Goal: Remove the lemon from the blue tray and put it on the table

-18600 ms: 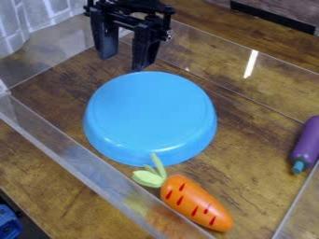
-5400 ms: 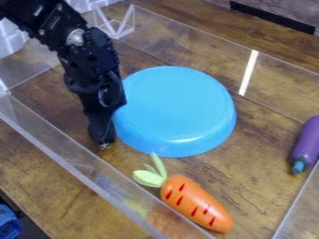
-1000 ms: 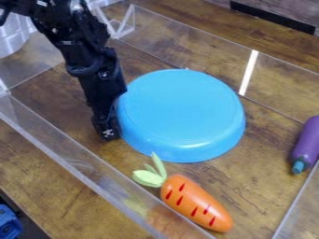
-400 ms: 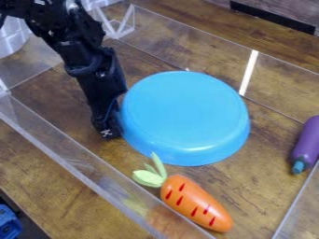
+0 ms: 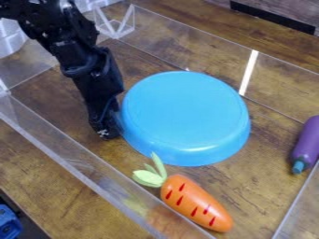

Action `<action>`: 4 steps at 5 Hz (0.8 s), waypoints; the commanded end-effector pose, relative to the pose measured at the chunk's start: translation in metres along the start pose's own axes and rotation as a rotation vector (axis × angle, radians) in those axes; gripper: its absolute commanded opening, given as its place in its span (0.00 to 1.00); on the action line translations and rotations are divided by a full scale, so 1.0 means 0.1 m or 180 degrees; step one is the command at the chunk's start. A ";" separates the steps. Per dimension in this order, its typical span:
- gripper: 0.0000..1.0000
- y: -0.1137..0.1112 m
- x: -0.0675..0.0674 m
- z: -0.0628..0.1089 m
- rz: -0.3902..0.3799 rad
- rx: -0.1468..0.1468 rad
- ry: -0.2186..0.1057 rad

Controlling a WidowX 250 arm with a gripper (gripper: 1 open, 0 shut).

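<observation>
The blue tray (image 5: 185, 115) lies in the middle of the table (image 5: 268, 89), and it looks turned upside down. No lemon is in view. My gripper (image 5: 103, 128) points down at the tray's left rim, its dark fingers close to or touching the rim. The fingers look narrow and close together, and the wrist hides whether they hold the rim.
An orange toy carrot (image 5: 189, 197) with green leaves lies in front of the tray near the front acrylic wall (image 5: 75, 159). A purple eggplant (image 5: 305, 142) lies at the right edge. Clear walls run along the left and back.
The tray has slid to the right over the earlier frames. In the last second my gripper tip has drifted slightly left and up, while the tray barely moved.
</observation>
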State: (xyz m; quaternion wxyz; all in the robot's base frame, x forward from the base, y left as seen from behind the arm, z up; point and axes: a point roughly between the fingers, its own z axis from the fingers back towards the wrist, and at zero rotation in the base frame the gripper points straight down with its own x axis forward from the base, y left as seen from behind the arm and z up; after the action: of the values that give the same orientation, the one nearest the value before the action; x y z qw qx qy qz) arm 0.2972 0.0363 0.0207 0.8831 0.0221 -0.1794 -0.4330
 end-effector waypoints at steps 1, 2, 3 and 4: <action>0.00 0.10 -0.09 0.06 -0.0101 0.0043 -0.0042; 0.00 0.11 -0.10 0.04 -0.0284 -0.0014 -0.0080; 0.00 0.13 -0.09 0.02 -0.0473 -0.0075 -0.0116; 0.00 0.19 -0.09 0.09 -0.0545 -0.0100 -0.0131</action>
State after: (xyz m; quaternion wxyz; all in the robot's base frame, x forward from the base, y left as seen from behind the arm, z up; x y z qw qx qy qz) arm 0.2956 0.0478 0.0200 0.8422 -0.0007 -0.1788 -0.5087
